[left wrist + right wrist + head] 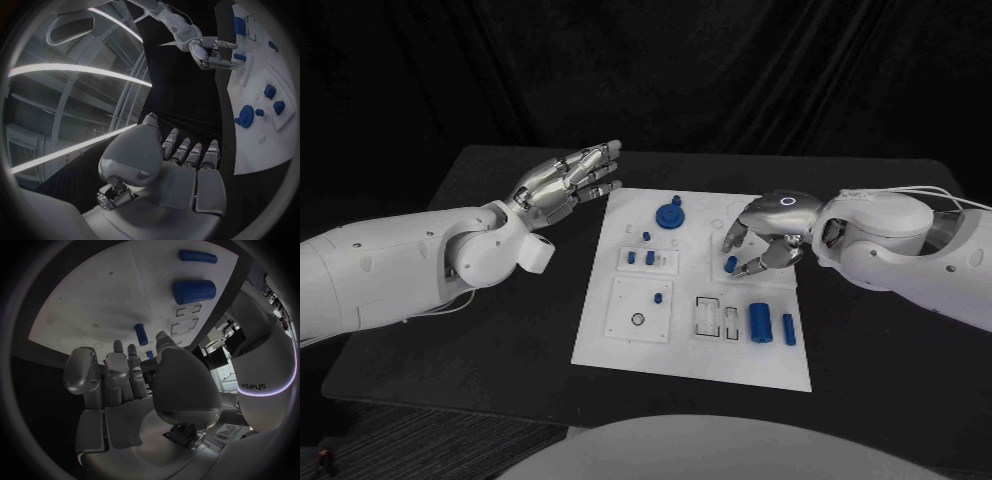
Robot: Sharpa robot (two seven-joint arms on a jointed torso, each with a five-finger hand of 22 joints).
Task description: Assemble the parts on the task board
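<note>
We judge a pick is beginning — the right hand (773,232), fingers curled and holding nothing, hovers above a small blue peg (731,264) on the task board (689,355). Next we must pinch it cleanly. The left hand (570,180) waits beside the board, fingers straight and apart.

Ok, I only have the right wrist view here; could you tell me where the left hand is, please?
Observer: The left hand hangs beside the task board's far left corner, fingers apart, holding nothing.
Operator: Is any part near it?
Observer: A round blue part sits at the board's far edge, apart from that hand.
Operator: And my right hand from above?
Observer: The right hand is over the board's right side, fingertips down at a small blue part; contact unclear.
</note>
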